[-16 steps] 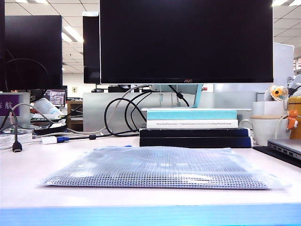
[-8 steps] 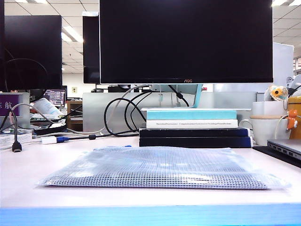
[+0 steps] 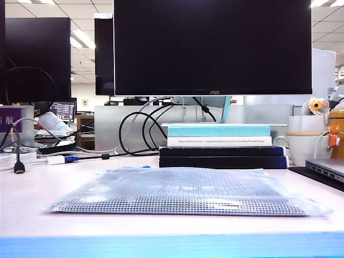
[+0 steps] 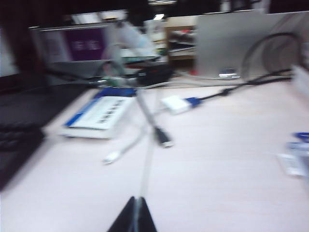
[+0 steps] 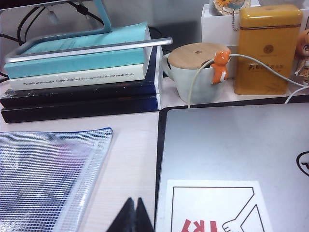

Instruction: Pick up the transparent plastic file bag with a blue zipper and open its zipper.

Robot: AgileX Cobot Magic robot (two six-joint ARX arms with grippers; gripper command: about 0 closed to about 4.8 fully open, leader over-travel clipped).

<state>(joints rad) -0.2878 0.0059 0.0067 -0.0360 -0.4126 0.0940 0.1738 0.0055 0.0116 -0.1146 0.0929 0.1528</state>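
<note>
The transparent plastic file bag [image 3: 185, 191] lies flat on the middle of the table in front of the monitor. Its mesh corner [image 5: 43, 174] also shows in the right wrist view. The blue zipper [image 5: 58, 131] is a thin blue strip along the bag's far long edge [image 3: 129, 169]. My right gripper [image 5: 132, 200] is shut and empty, over bare table between the bag and a laptop. My left gripper [image 4: 137, 200] is shut and empty over bare table. A blurred corner of the bag [image 4: 295, 157] lies off to its side. Neither gripper shows in the exterior view.
A monitor [image 3: 212, 48] stands behind the bag, over stacked books [image 3: 220, 142]. A closed laptop [image 5: 231, 159], a lidded mug [image 5: 193, 72] and a yellow tin [image 5: 265, 48] are on the right. Loose cables [image 4: 159, 135], a white-and-blue box [image 4: 99, 113] and a keyboard [image 4: 19, 140] are on the left.
</note>
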